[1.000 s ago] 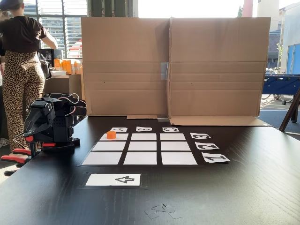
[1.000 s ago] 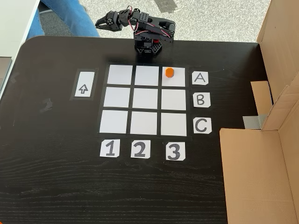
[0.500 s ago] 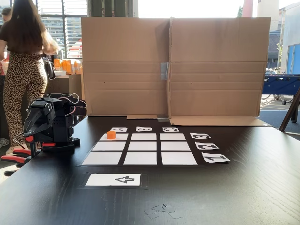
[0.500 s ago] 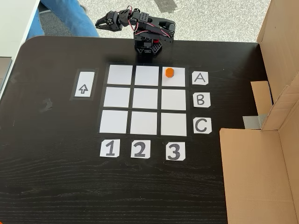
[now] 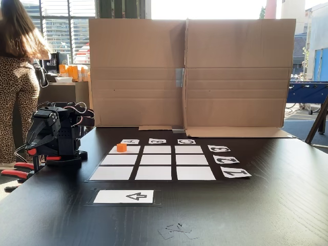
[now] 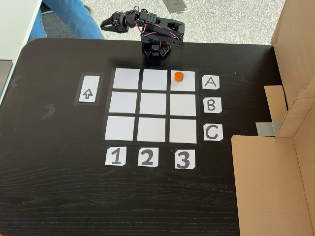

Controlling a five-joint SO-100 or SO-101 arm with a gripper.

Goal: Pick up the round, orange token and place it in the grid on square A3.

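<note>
We see the token standing on the grid, in the corner cell next to label A and above label 3, so it sits on square A3, near the upper edge of that cell. In the lower fixed view the token stands upright on the cell nearest the arm. The gripper is folded back beside the arm's base, well apart from the token; it holds nothing, and its jaws are closed.

We judge the token to be light, stiff and not fragile. Its plastic sides are probably smooth and a little slippery, and being round it can roll if tipped. The best hold would be across its curved sides, low and centred, coming from above.
</note>
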